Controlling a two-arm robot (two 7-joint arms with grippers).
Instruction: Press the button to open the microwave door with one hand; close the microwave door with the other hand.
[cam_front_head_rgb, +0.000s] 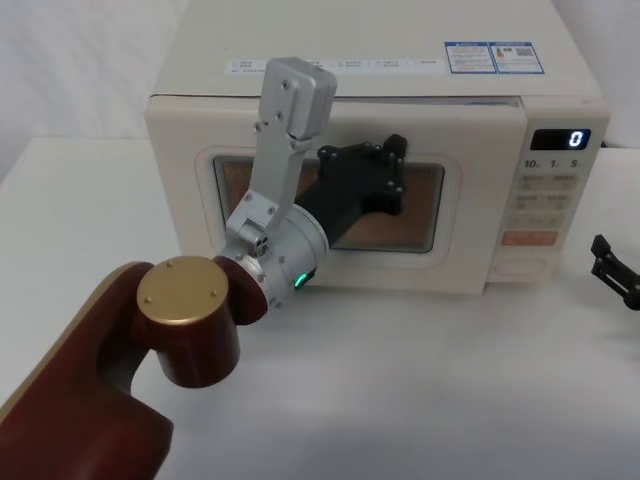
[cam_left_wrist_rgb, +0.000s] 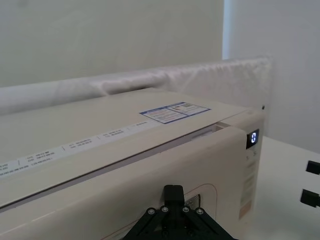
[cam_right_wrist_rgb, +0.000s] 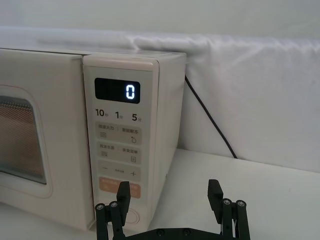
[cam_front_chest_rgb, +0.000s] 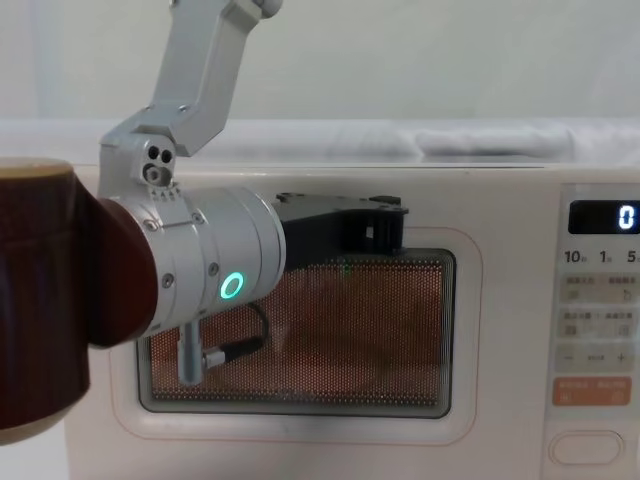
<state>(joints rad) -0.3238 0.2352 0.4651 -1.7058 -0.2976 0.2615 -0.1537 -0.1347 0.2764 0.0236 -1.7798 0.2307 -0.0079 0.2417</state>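
The cream microwave door (cam_front_head_rgb: 190, 150) stands almost flush with the oven, with a thin dark gap along its top right edge. My left gripper (cam_front_head_rgb: 390, 165), black with a silver wrist and green ring light, is shut and its tip rests against the copper-brown window (cam_front_chest_rgb: 330, 340). From the left wrist, the fingertip (cam_left_wrist_rgb: 173, 192) touches the door (cam_left_wrist_rgb: 125, 190). The wide cream button (cam_front_head_rgb: 522, 266) sits at the bottom of the control panel, also clear from the chest (cam_front_chest_rgb: 585, 447). My right gripper (cam_front_head_rgb: 612, 268) hovers open to the right of the panel, apart from the button (cam_right_wrist_rgb: 132, 216).
The microwave stands on a white table (cam_front_head_rgb: 420, 380) against a white cloth backdrop. The display (cam_front_head_rgb: 575, 139) reads 0, and an orange key (cam_front_head_rgb: 529, 238) lies just above the button. A black cable (cam_right_wrist_rgb: 210, 120) runs down behind the oven's right side.
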